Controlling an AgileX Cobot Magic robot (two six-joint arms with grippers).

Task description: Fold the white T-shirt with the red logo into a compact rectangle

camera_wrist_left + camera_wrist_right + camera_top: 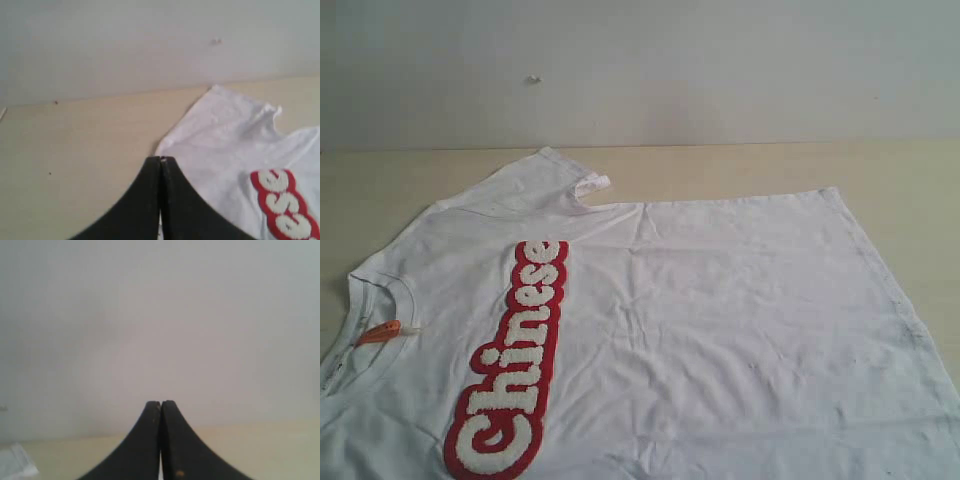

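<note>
The white T-shirt [720,320] lies spread flat on the table, chest up, its neck with an orange tag [378,333] at the left. The red logo [515,360] runs as a long strip down the chest. One sleeve [545,180] points toward the far wall. Neither gripper shows in the exterior view. In the left wrist view my left gripper [161,161] is shut and empty, moving high above the table, with part of the logo [285,207] in sight. My right gripper [161,404] is shut and empty, facing the wall; a corner of white fabric [15,462] shows.
The pale wooden table [380,190] meets a white wall [640,70] at the back. The shirt's hem [895,290] lies near the table's right side. Bare tabletop [75,150] lies beside the sleeve.
</note>
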